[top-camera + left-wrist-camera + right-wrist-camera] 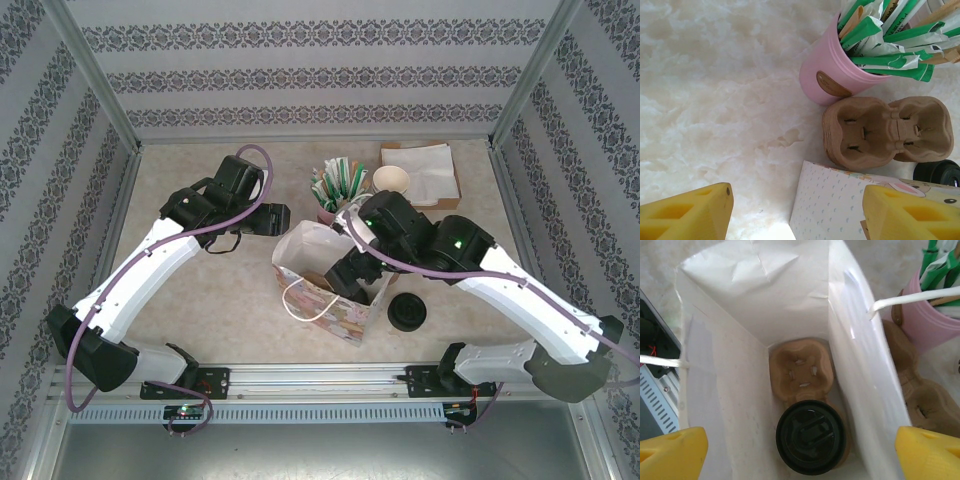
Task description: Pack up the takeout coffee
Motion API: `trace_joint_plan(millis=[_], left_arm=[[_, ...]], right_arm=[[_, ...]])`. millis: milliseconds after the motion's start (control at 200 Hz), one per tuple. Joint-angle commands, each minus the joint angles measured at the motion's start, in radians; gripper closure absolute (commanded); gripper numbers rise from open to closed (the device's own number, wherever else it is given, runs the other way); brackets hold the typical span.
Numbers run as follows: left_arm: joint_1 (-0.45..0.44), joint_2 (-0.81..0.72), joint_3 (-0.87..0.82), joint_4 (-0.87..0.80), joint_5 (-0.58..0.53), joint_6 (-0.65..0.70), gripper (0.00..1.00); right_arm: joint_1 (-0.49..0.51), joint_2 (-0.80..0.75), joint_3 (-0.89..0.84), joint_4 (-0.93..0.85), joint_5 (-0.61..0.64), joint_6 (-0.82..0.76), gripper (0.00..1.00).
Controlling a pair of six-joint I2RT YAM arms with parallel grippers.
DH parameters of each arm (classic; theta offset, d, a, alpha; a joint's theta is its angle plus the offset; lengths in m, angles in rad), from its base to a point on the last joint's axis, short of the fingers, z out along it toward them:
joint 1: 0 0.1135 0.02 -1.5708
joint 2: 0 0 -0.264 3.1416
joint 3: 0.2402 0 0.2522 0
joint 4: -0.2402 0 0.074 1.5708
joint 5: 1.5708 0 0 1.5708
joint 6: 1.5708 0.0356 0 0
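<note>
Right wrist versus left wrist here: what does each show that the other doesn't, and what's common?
Right wrist: the bag's inside, where the takeout coffee sits in a cardboard carrier beside an empty slot. Left wrist: the bag's printed outer face and a loose black lid. Both: the pink cup of packets and a spare carrier on the table.

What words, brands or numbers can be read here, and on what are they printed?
None can be read.
On the paper bag: a small dotted pattern and part of a drawing, no words.
On the green-and-white wrappers in the pink cup: any print is too blurred to read.
On the takeout coffee, black lid: raised shapes, no legible letters.
</note>
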Motion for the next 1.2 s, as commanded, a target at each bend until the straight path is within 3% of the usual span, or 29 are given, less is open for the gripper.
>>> trace_joint_plan(millis=[0,365,605,729,819,924,1064,1194], left_arm=[[-0.021,0.001,0.036,-0.026,-0.019,0.016,0.30],[-0.022,-0.004,0.039,-0.006,-0.015,0.014,0.30],[-0.023,-0.044,0.024,0.041,-0.048,0.001,0.30],[-0.022,-0.082,-0.001,0.088,-0.037,-0.009,0.29],[-0.023,-0.096,-0.005,0.093,-0.044,-0.007,0.29],[-0.022,-0.104,0.004,0.080,-0.065,-0.010,0.29],[-0.024,-0.122,-0.017,0.108,-0.036,-0.010,0.29],[-0.024,-0.123,-0.028,0.121,-0.041,0.005,0.29]], right_arm=[[-0.007,-0.036,0.033,-0.011,0.036,0.020,0.04],[-0.009,-0.103,0.070,0.045,0.076,0.053,0.04],[-0.016,-0.131,0.113,0.112,0.323,0.095,0.05],[-0.083,-0.127,0.122,0.134,0.412,0.082,0.05],[-0.173,-0.121,0.110,0.180,0.356,0.078,0.07],[-0.329,-0.102,0.101,0.243,0.177,0.081,0.11],[-0.537,-0.059,0.078,0.350,-0.073,0.092,0.26],[-0.620,0.031,0.088,0.398,-0.205,0.039,0.40]])
